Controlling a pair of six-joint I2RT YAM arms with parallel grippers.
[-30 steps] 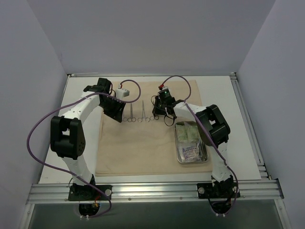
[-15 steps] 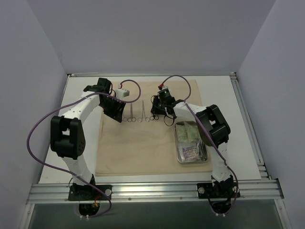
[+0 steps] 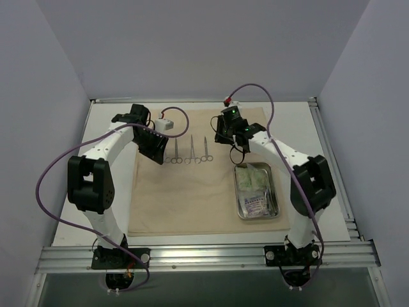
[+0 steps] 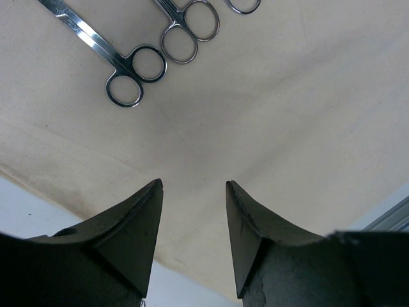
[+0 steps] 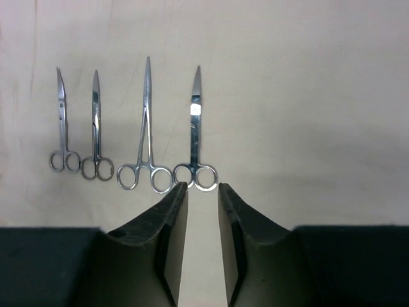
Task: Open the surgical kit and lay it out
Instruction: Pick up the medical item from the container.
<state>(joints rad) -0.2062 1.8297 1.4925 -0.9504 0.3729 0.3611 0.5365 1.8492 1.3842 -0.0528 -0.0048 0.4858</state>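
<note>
Lying flat beneath the left gripper [image 4: 193,183] and right gripper [image 5: 202,187] is the cloth [image 3: 185,198]. The tray [image 3: 277,201] sits behind the right gripper, toward its base. Both grippers hang empty, the left spread, the right slightly apart. Three pairs of scissors and a clamp lie in a row just ahead of them. Packets [image 3: 254,182] fill the tray.

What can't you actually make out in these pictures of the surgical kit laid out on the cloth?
- Packets in the tray: seen in the top view only, and the print is too small to read.
- Scissors and clamp: in the left wrist view, the tips are cut off by the top edge.
- Right gripper: in the top view, the fingertips are lost under its dark body.
- Cloth: in the top view, the far-left corner is hidden by the left arm.
</note>
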